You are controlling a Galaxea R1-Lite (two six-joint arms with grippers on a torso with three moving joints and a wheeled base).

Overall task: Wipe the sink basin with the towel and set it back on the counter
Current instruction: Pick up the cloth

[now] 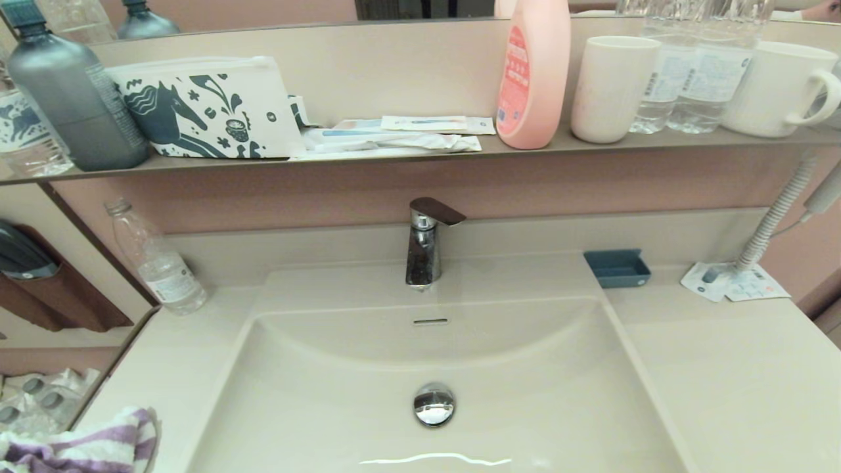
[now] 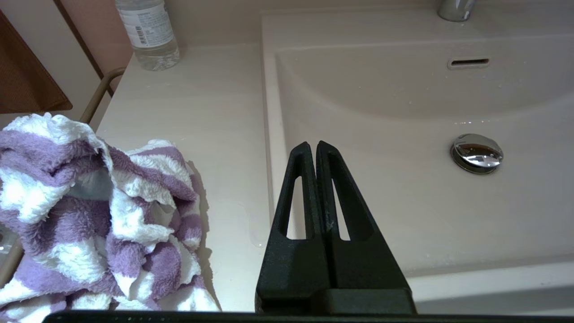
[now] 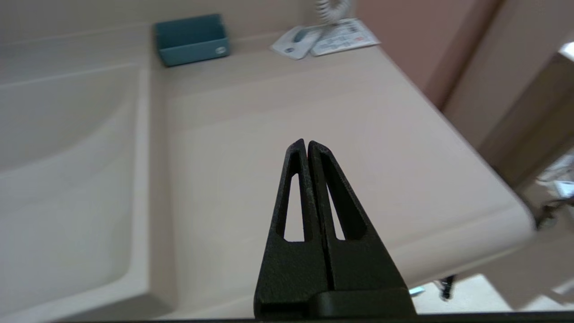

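Your left end effector [image 2: 316,146] has its 2 fingers pressed together with nothing between them. It hangs above the near left rim of the sink basin [image 2: 403,197], tips over the line where basin meets worktop [image 2: 202,112]. Neither arm shows in the head view.

The towel [image 2: 94,211], purple and white striped, lies bunched in a loose heap on the worktop to the left of that end effector, near it but apart from it. In the head view you find the same towel [image 1: 98,447] at the near left corner of the worktop, outside the basin.

Beyond and to the right of the left end effector sits the chrome drain plug [image 2: 476,153] on the basin floor, and further beyond it the overflow slot [image 2: 468,63] in the curved back wall. A clear water bottle [image 2: 148,31] stands upright at the back of the worktop, well beyond the towel.

Your right end effector [image 3: 307,144] also has its 2 fingers together, holding nothing. It hangs above the worktop to the right of the basin. Well beyond it and slightly to its left stands a small blue tray [image 3: 192,39] at the back of the worktop; beyond and to its right lie flat paper packets [image 3: 327,38] under a coiled cord [image 3: 332,9].

The faucet [image 1: 426,243] stands behind the basin. The shelf [image 1: 394,157] above carries a grey bottle [image 1: 75,98], a horse-print pouch [image 1: 204,108], a pink bottle [image 1: 533,72], a white cup [image 1: 611,89] and a white mug [image 1: 782,89].
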